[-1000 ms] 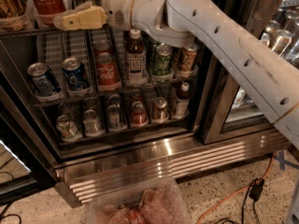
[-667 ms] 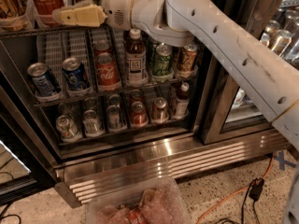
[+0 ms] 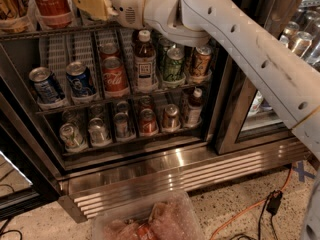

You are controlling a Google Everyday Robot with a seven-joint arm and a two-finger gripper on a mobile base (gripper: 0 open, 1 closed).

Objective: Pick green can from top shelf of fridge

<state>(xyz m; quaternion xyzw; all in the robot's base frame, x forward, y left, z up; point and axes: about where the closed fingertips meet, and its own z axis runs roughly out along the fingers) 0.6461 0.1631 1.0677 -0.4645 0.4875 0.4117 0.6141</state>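
Green can was in plain view; gripper [image 3: 91, 5] hung at the fridge's [image 3: 175, 170] top shelf [image 3: 30, 33], left side, couldn't tell its grip.

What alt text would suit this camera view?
A white robot arm reaches into a drinks fridge, its end effector at the top shelf beside a red Coca-Cola bottle. Cans and bottles fill the racks below.
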